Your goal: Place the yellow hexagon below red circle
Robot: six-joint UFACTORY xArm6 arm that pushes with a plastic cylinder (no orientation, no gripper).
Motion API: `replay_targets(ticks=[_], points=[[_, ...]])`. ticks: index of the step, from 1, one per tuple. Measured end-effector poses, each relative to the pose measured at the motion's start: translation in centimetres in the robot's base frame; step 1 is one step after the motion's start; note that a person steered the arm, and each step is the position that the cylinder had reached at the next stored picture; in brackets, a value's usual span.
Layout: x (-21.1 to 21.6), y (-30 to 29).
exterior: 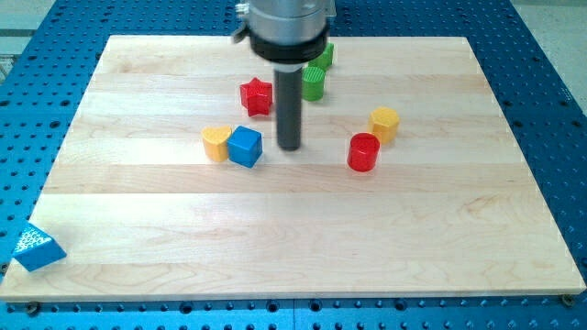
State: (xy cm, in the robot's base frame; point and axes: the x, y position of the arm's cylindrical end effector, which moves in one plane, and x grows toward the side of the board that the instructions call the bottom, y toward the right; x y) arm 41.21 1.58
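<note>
The yellow hexagon (385,122) sits right of the board's middle, just above and to the right of the red circle (363,152), almost touching it. My tip (290,147) rests on the wooden board (275,238), left of the red circle and right of the blue cube (245,146). It touches no block.
A yellow heart-shaped block (216,143) touches the blue cube's left side. A red star (257,95) lies above them. A green block (314,82) stands right of the rod, another green block (325,56) behind it. A blue triangle (37,247) lies on the board at the bottom left.
</note>
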Motion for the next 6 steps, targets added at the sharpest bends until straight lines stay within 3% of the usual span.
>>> replay_targets(ticks=[1, 3, 5, 6], points=[[-2.8, 4.9], [-1.8, 17.0], [0.8, 17.0], [4.0, 12.9]])
